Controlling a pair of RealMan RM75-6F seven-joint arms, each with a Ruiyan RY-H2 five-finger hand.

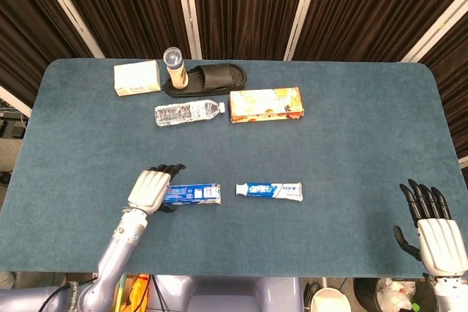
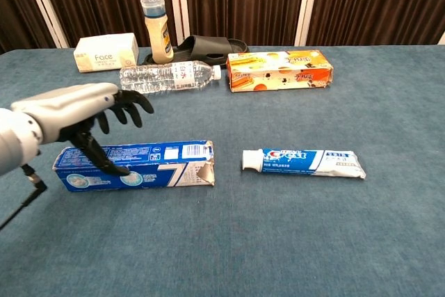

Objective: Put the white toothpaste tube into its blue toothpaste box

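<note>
Over the long blue cardboard toothpaste box [image 2: 133, 165] your left hand [image 2: 76, 113] hovers w/ fingers spread wide, holding nothing, white plastic toothpaste tube [image 2: 303, 162] lying just beside the box's torn open end, so squeezing too hard could crush that mouth.

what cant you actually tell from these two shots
- Left hand over the blue toothpaste box: neither view settles whether its fingers touch the box; in the head view the hand covers the box's left end.
- Right hand: head view only, wrist cut by the bottom edge; absent from the chest view.
- White toothpaste tube: small print too small in either view.
- Black slipper: partly hidden in the chest view behind the water bottle.
</note>
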